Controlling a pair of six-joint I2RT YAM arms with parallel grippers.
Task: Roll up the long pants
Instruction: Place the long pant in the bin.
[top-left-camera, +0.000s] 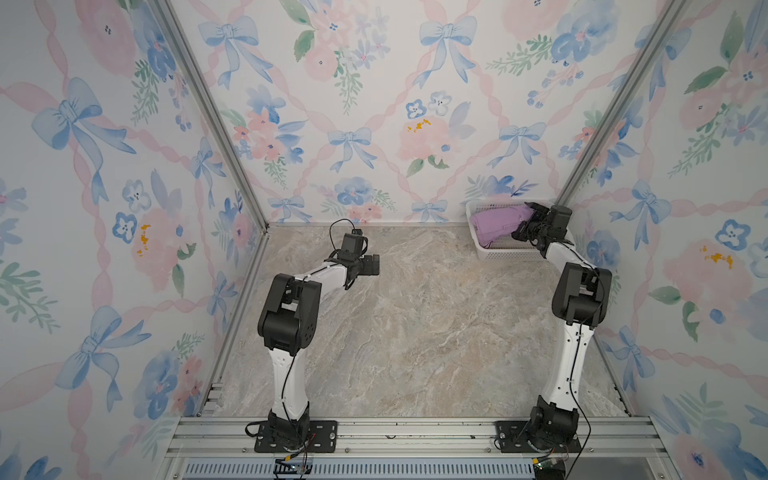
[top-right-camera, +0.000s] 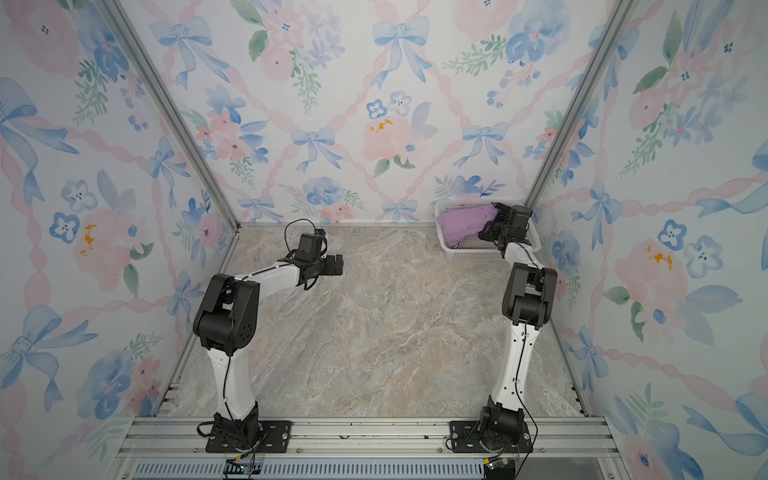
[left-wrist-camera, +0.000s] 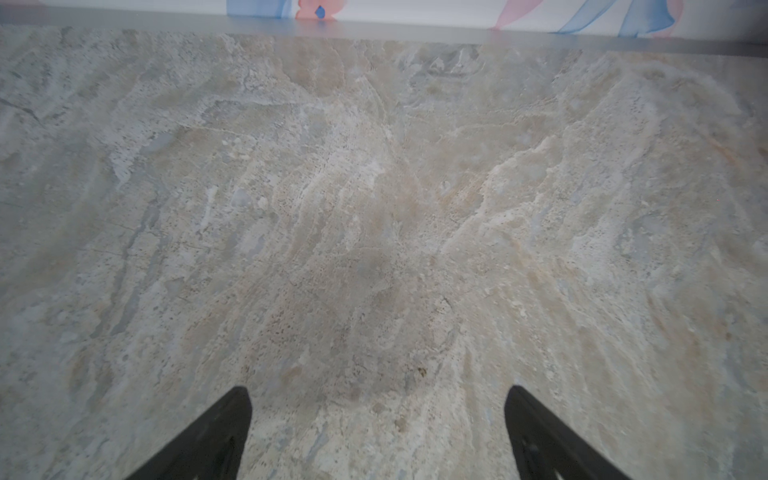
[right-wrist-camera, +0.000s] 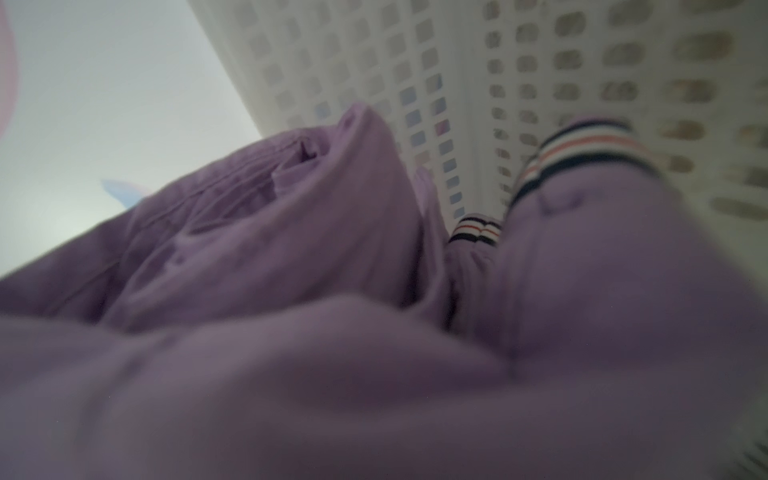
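The long pants (top-left-camera: 498, 224) (top-right-camera: 463, 224) lie bunched in a white basket (top-left-camera: 507, 252) (top-right-camera: 473, 252) at the back right corner. They are lilac, and in the right wrist view the pants (right-wrist-camera: 291, 249) fill the picture, with the striped waistband (right-wrist-camera: 582, 149) against the basket wall. My right gripper (top-left-camera: 524, 220) (top-right-camera: 491, 220) reaches into the basket, open, its fingers spread over the right end of the fabric; in its wrist view the cloth hides them. My left gripper (top-left-camera: 376, 264) (top-right-camera: 338, 266) (left-wrist-camera: 376, 395) hovers open over the bare table, left of centre, nothing between its fingers.
The marble-patterned tabletop (top-left-camera: 415, 332) is walled on three sides by floral panels with aluminium corner posts (top-left-camera: 216, 116). The basket's perforated wall (right-wrist-camera: 374, 54) stands close behind the pants. The two arm bases sit on a rail (top-left-camera: 415, 432) at the front edge.
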